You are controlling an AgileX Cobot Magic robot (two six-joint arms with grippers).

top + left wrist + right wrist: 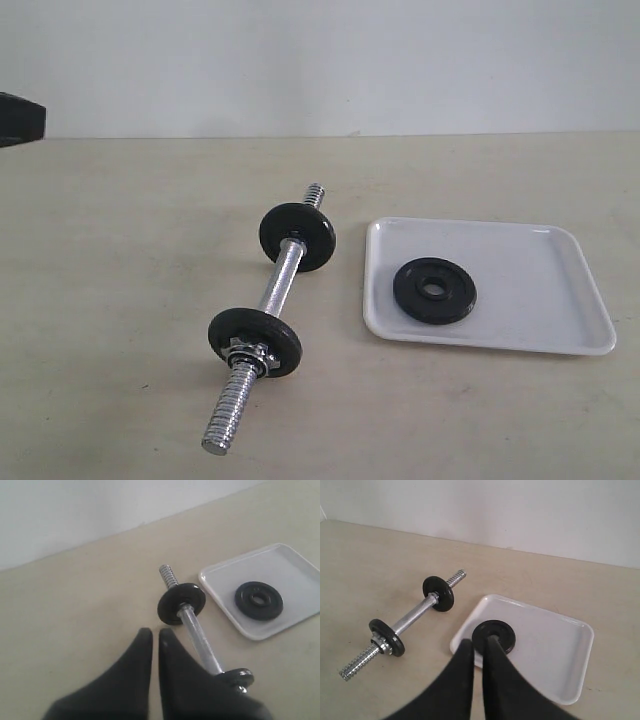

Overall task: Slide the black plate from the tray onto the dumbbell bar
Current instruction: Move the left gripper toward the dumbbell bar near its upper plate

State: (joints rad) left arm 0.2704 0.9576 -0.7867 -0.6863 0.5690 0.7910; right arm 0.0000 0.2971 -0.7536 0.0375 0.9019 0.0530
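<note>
Tabletop scene w/ two robot arms, shown mainly thru their wrist cams. We see the right pincer [477, 642] clenched to a thin slit, grasping nothing and hovering over the table. The black plate [506, 632] lies flat just ahead of its tips, inside the tray [555, 650], in the half nearer the bar. From this pincer, the dumbbell bar [281, 282] rests on the table off past the tray's edge, apart from it.

The left pincer [156, 632] is likewise closed to a slit and empty. The bar's smooth middle runs just beside its tips, and the tray sits past the bar.

The bar carries two black discs. One disc [297, 236] has a short bare thread [316, 193] poking out beyond it. The other disc [254, 342] is backed by a chrome star nut [250, 352].

We judge the pick-up hasn't begun. To do it well:
- The right pincer should open first, then drop straight down.
- One finger goes thru the ctr hole and the other outside the rim, since the plate is thin and flush w/ the tray floor.
- The light tray may skid, so press gently.
- Next, tip the plate upright and square its hole to the nut-free end, as coarse threads could snag.
- The left pincer could steady the bar vs. rolling.

Writing: none. We find no brand, label or markings on the plate, tray or bar in any view.
</note>
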